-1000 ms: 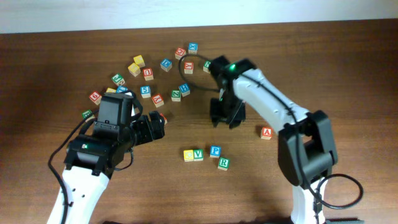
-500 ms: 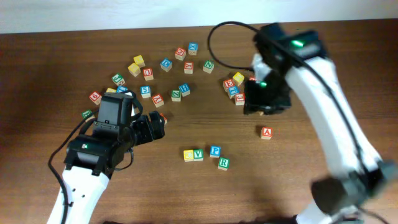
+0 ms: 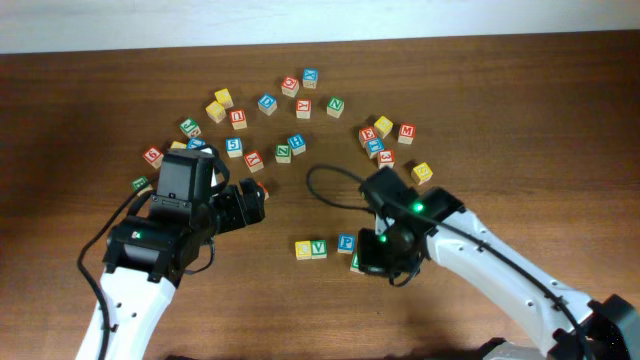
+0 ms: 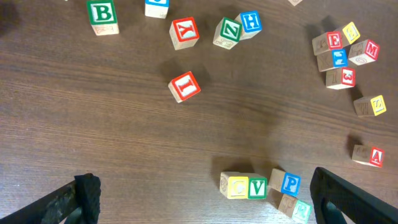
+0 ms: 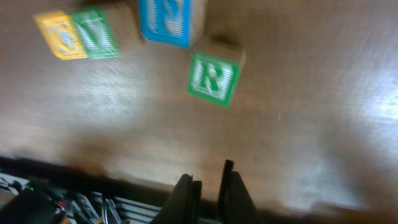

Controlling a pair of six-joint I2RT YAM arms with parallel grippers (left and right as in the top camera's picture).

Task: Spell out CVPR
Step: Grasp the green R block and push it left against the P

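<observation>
The yellow C block [image 3: 303,249] and green V block [image 3: 319,248] stand side by side at the front middle of the table. The blue P block [image 3: 346,243] sits just right of them, slightly tilted. The green R block [image 3: 355,263] lies below and right of P, partly under my right arm. The row also shows in the left wrist view as C [image 4: 237,186], V [image 4: 257,186], P [image 4: 290,183] and R [image 4: 301,210]. My right gripper [image 5: 210,198] is shut and empty, a little in front of R [image 5: 213,76]. My left gripper [image 4: 205,202] is open and empty, left of the row.
Several loose letter blocks lie scattered across the back of the table [image 3: 265,103]. A small cluster [image 3: 383,135] and a yellow block [image 3: 421,172] lie at the back right. A red I block [image 4: 185,86] lies near my left gripper. An A block [image 4: 373,155] lies to the right.
My right arm swung from the back middle out to the right, then down to the front, and now sits over the R block. The left arm has not moved.
</observation>
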